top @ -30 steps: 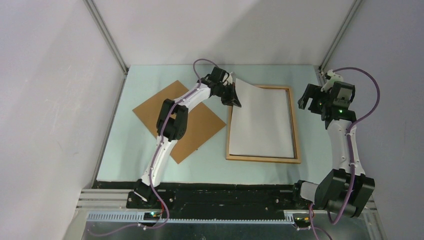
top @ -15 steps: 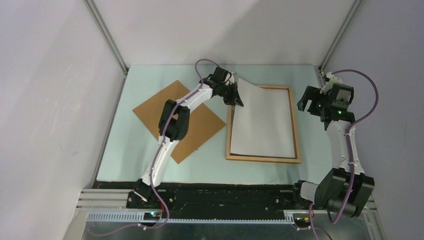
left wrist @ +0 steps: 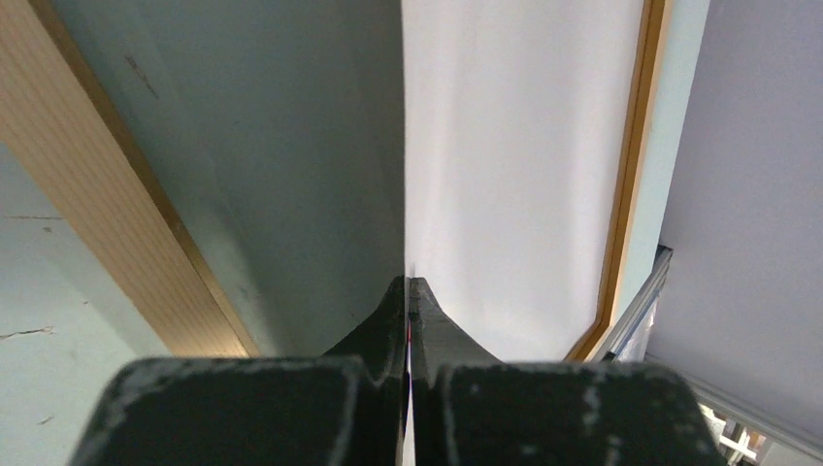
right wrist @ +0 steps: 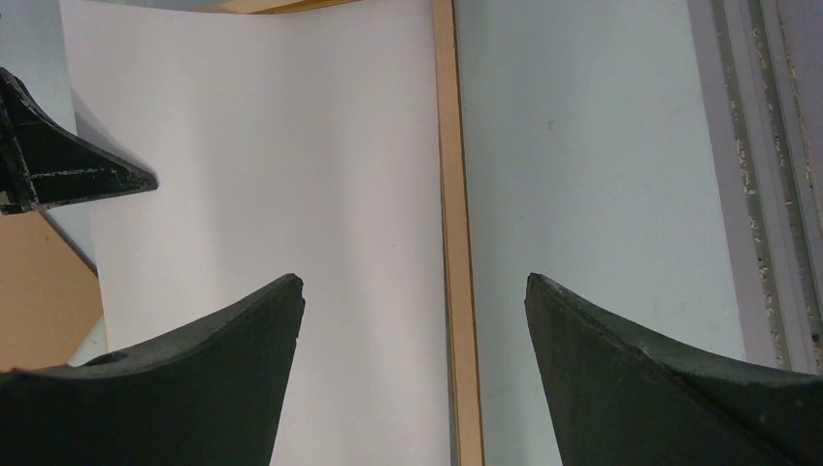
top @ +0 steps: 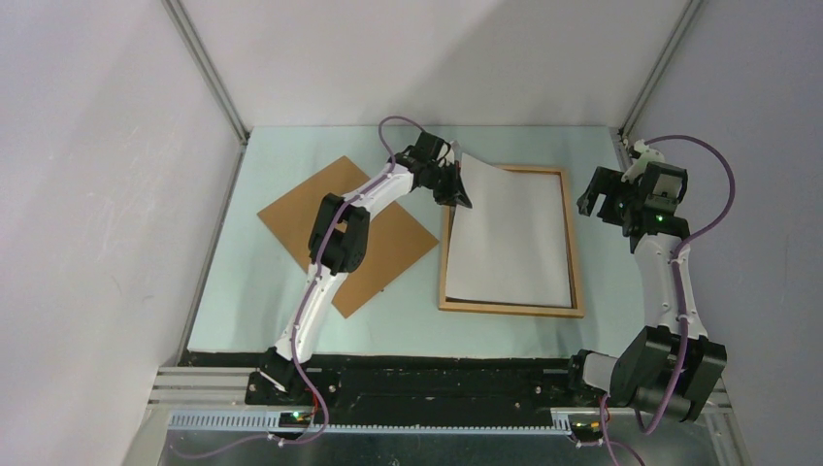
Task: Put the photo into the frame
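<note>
The left gripper (top: 460, 195) is right at the far-left corner of the frame (top: 511, 309), its jaws clenched tight on the left edge of the photo (top: 510, 233). The left wrist view shows it well: both fingers (left wrist: 427, 320) are pressed together with the thin sheet caught between them. The photo shows only its white back. Most of it lies flat inside the light-wood moulding, with its near and right edges down within the rails. The far-left corner curls up off the glass, lifted in that grip and standing above the frame's corner.

On the other side, the right gripper (top: 590, 202) hovers over the right rail of the frame with its jaws spread wide and nothing in them. In its own camera the rail runs straight up between the two dark fingers. A brown backing board (top: 378, 243) lies diagonally on the pale green table (top: 262, 291), left of the frame and under the left arm. One corner comes close to the frame's left rail, though contact is hard to judge from above.
</note>
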Controlling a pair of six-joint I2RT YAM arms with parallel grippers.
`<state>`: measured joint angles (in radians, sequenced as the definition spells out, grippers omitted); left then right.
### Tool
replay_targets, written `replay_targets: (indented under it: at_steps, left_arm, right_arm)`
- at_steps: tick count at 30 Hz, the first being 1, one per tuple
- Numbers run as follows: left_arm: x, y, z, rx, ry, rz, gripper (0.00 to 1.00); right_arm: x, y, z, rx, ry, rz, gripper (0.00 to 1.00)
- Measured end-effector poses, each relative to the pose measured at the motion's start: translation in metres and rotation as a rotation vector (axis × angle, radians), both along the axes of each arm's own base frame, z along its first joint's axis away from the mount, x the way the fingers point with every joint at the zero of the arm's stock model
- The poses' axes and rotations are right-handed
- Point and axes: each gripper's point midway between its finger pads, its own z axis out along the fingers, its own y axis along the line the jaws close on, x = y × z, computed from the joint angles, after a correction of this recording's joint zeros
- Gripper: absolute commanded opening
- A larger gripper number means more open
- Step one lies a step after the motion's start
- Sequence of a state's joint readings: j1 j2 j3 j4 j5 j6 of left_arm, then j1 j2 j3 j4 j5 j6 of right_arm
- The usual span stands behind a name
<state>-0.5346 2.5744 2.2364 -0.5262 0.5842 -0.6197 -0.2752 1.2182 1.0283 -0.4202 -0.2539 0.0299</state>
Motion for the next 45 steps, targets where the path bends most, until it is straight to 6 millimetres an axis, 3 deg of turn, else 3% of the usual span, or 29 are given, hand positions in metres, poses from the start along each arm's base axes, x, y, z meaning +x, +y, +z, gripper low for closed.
replay_targets:
  at_steps: [16,28,45]
  left_arm:
    - [-0.003,0.005,-0.021,0.041,0.045,0.051,0.0]
    - [-0.002,0.005,-0.021,0.043,0.046,0.066,0.0]
    - [-0.001,0.005,-0.023,0.043,0.041,0.069,0.18]
  right_arm:
    - [0.0,0.001,0.0,0.01,-0.002,0.01,0.88]
    - [0.0,0.001,0.0,0.014,-0.003,0.01,0.88]
    - [-0.001,0.001,0.0,0.015,-0.003,0.01,0.88]
